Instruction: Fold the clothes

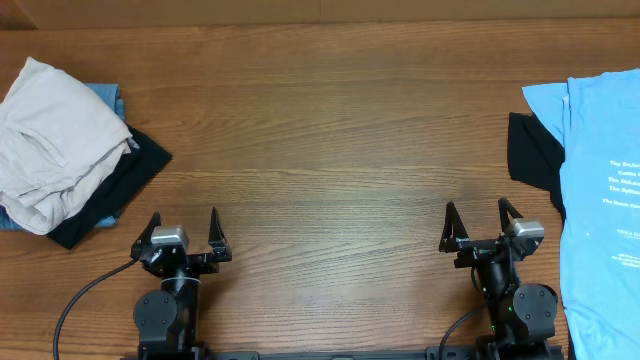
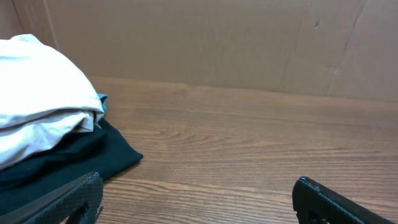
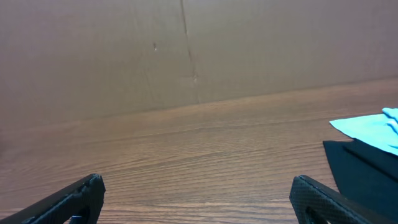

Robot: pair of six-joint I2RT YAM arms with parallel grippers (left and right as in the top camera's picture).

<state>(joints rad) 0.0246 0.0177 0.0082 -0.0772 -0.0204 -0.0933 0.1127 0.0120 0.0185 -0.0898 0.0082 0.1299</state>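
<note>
A pile of clothes lies at the far left: a crumpled white garment [image 1: 55, 135] on top of a black one [image 1: 120, 190] and a light blue one [image 1: 105, 97]. In the left wrist view the white garment [image 2: 37, 106] and the black one [image 2: 74, 158] show at the left. At the right edge a light blue T-shirt with white print [image 1: 600, 190] lies flat over a black garment [image 1: 535, 155]. The right wrist view shows the blue shirt [image 3: 370, 127] and the black garment [image 3: 360, 171]. My left gripper [image 1: 184, 232] and right gripper [image 1: 482, 226] are open and empty near the front edge.
The wooden table [image 1: 330, 150] spans the view between the two heaps. A brown cardboard wall [image 2: 217, 37] stands along the table's far side, also in the right wrist view [image 3: 186, 50].
</note>
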